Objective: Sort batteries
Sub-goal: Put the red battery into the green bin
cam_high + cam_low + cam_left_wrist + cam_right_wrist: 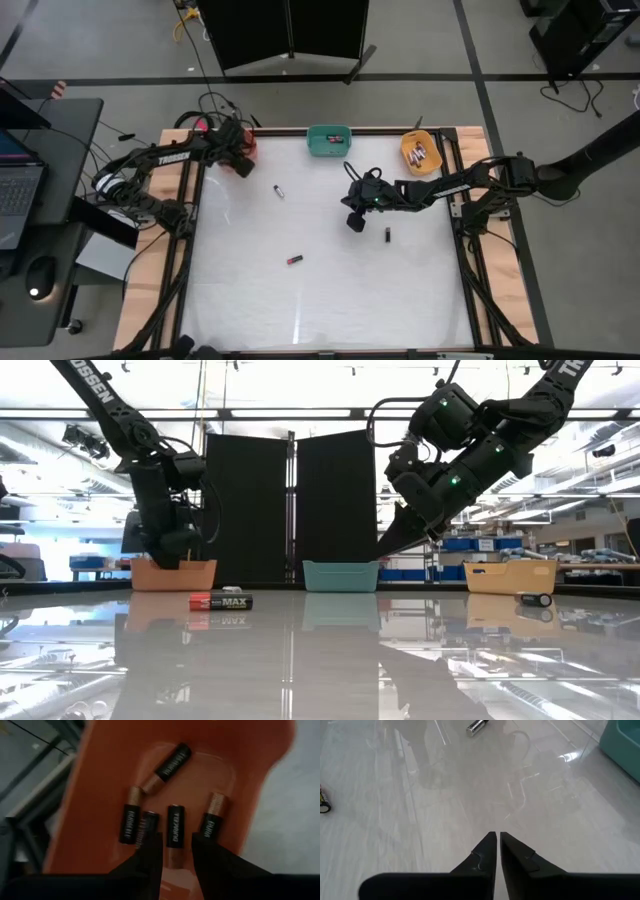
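My left gripper (176, 840) is open and hangs over the orange bin (243, 152) at the table's far left corner. Several dark-and-copper batteries lie on the bin's floor (200, 775). One of them (175, 827) lies under the gap between the fingers. My right gripper (496, 835) is shut on nothing and hovers above the table's middle (354, 221). Loose on the table lie a silvery battery (279, 190), a red-and-black one (294, 260) and a dark one (387, 235), which is just near-right of the right gripper.
A teal bin (328, 140) and a yellow bin (418, 152) holding batteries stand along the far edge. In the low view the red-and-black battery (221, 601) lies nearest and the dark one (535, 600) lies at the right. Bare white tabletop stretches toward the near edge.
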Controlling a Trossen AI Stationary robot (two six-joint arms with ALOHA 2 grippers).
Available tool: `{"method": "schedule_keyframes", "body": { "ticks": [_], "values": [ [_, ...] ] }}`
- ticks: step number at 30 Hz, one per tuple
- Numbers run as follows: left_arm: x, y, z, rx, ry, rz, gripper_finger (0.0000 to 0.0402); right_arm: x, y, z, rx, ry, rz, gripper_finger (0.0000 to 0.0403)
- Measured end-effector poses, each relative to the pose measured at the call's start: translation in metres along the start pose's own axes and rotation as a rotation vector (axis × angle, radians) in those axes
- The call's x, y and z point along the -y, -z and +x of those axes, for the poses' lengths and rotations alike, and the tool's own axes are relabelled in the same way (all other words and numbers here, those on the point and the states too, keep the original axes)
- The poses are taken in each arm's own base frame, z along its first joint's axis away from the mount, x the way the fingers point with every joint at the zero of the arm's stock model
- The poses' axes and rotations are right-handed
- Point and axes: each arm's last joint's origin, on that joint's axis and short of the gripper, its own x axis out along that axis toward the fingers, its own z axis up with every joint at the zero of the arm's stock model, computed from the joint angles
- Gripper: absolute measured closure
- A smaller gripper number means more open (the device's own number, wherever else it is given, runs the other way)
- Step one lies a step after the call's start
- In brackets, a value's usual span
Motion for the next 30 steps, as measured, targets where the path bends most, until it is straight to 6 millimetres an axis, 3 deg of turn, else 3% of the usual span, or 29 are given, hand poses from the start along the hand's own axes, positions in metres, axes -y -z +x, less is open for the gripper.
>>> {"method": "schedule_keyframes", "body": {
  "ticks": [6, 12, 21, 30],
  "values": [
    [0.0, -0.004, -0.015, 0.08, -0.04, 0.006, 0.0295, 0.0, 0.0, 0.0, -0.001, 0.001, -0.003, 0.0363],
    [0.012, -0.003, -0.042, 0.4, 0.061, -0.014, 0.0336, 0.001, 0.004, 0.0, -0.037, 0.014, -0.04, 0.0376],
    [0.049, 0.038, -0.072, 0.81, 0.368, 0.072, 0.0392, -0.005, -0.001, -0.001, 0.017, -0.03, -0.041, 0.0391],
    [0.074, 0.083, -0.078, 1.116, 0.655, 0.188, 0.0394, -0.041, -0.018, -0.009, 0.201, -0.233, -0.112, 0.0393]
  ]
}}
